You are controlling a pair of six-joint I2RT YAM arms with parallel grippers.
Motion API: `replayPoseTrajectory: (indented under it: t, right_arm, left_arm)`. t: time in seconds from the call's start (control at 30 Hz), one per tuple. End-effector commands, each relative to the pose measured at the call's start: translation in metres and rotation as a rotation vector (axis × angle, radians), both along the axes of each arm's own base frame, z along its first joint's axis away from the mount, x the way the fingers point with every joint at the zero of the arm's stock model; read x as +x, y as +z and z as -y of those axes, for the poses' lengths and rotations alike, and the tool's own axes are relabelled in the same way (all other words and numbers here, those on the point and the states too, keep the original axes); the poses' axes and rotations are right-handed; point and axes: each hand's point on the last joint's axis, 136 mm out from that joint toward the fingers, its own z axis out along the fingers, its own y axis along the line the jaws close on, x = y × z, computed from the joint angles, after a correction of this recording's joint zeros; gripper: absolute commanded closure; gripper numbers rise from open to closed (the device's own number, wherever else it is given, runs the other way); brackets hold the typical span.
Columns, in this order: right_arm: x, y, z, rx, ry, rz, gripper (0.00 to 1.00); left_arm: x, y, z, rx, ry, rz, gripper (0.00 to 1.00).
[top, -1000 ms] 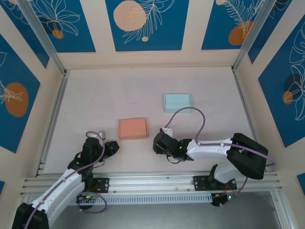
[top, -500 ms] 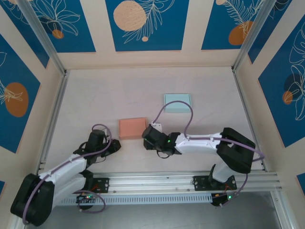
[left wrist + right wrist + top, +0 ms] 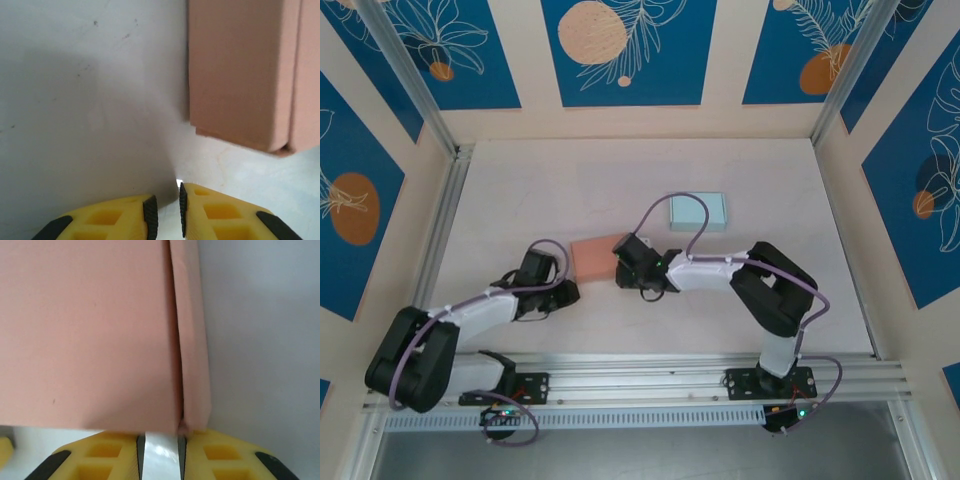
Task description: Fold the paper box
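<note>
Two white robot arms reach in over a pale flat table [image 3: 520,190] from its near edge. On the left side, the left arm [image 3: 470,312] lies low and stretches toward the middle. The left gripper [image 3: 567,292] sits at its tip, just beside the near left corner of a flat orange-pink paper box [image 3: 590,258]. It is not touching the box. In the left wrist view, its two yellow fingers [image 3: 110,222] have black pads [image 3: 150,215] on the inner sides. The jaws stand close together with a thin gap, and nothing is between them. The box lies ahead and to the right of the fingers, with bare table in between.

The orange-pink box rests on the table near the middle, closed and flat. It is turned a little, so its edges do not line up with the table's edges.

Next comes the right gripper [image 3: 618,270], pressed up against the right edge of the box. In the right wrist view, the box's near edge meets the fingertips. The jaws are a little apart, with only table showing in the gap, so they hold nothing.

Farther right and farther back lies a flat light blue paper box [image 3: 699,211], well apart from both grippers. The right arm [image 3: 720,272] bends back toward its base on the right.
</note>
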Motion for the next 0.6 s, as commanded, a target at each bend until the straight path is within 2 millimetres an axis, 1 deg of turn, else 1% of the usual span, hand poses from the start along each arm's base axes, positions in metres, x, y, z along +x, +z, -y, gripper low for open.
replayPoseTrajectory:
  t: [0.0, 0.13, 0.2, 0.3, 0.43, 0.57]
  right_arm:
    - [0.021, 0.012, -0.011, 0.031, 0.053, 0.018, 0.74]
    - [0.035, 0.018, -0.014, 0.033, 0.056, 0.028, 0.74]
    - [0.039, 0.018, -0.014, 0.029, 0.049, 0.026, 0.74]
    - [0.04, 0.017, -0.016, 0.032, 0.047, 0.024, 0.76]
    - [0.037, 0.018, -0.015, 0.026, 0.047, 0.02, 0.76]
    - [0.034, 0.021, -0.008, 0.009, 0.031, 0.025, 0.76]
  left_arm:
    - [0.102, 0.047, 0.016, 0.036, 0.011, 0.423, 0.75]
    - [0.124, 0.058, 0.013, 0.081, 0.034, 0.462, 0.75]
    - [0.134, 0.06, 0.007, 0.116, 0.067, 0.476, 0.74]
    - [0.144, 0.062, -0.005, 0.153, 0.116, 0.482, 0.74]
    - [0.154, 0.067, -0.013, 0.169, 0.15, 0.497, 0.74]
    - [0.159, 0.081, -0.021, 0.157, 0.194, 0.528, 0.74]
